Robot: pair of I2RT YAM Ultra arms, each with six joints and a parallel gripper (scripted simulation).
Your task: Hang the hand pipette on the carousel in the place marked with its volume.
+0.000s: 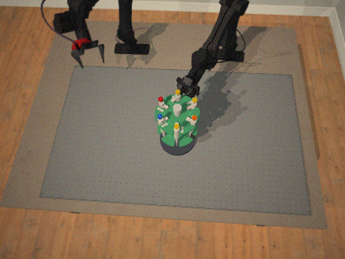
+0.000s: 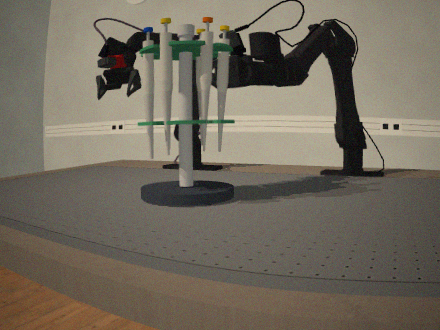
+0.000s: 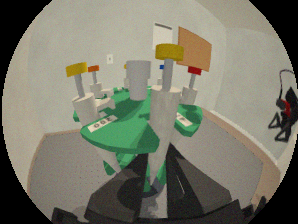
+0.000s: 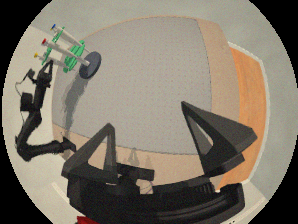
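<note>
We are watching the left claw (image 1: 184, 93) (image 2: 216, 77) (image 3: 157, 145) (image 4: 51, 59) clenching a yellow-buttoned pipette (image 1: 177, 93) (image 2: 200, 31) (image 3: 165, 107) (image 4: 36, 55), low on its pale body. The pipette is standing close to upright at the carousel (image 1: 186, 113) (image 2: 185, 105) (image 3: 120, 136) (image 4: 90, 65), on the side facing the left arm, its button rising above the green head.

We are seeing five others hanging around the head. Going round from the held one, a second yellow button (image 1: 194, 100) (image 3: 76, 69) is showing on one side and a red button (image 1: 161, 99) (image 3: 194, 71) (image 4: 44, 41) on the other; an orange button (image 1: 194, 118) (image 2: 207, 20) (image 3: 93, 68), a third yellow button (image 1: 176, 126) (image 2: 165, 20) and a blue button (image 1: 159, 116) (image 2: 147, 30) are completing the ring. White labels are lying on the head beside the slots.

We are not managing to read the volume on the held button, nor to tell whether its finger hook is sitting behind the rail.

The carousel's dark round base is resting on the table (image 1: 98, 157) (image 2: 300, 225) (image 3: 65, 165) (image 4: 150, 75). The right claw (image 1: 92, 65) (image 2: 115, 96) (image 3: 271, 132) (image 4: 143, 116) is hanging well apart from it, released, its fingers spreading wide with nothing between them
</note>
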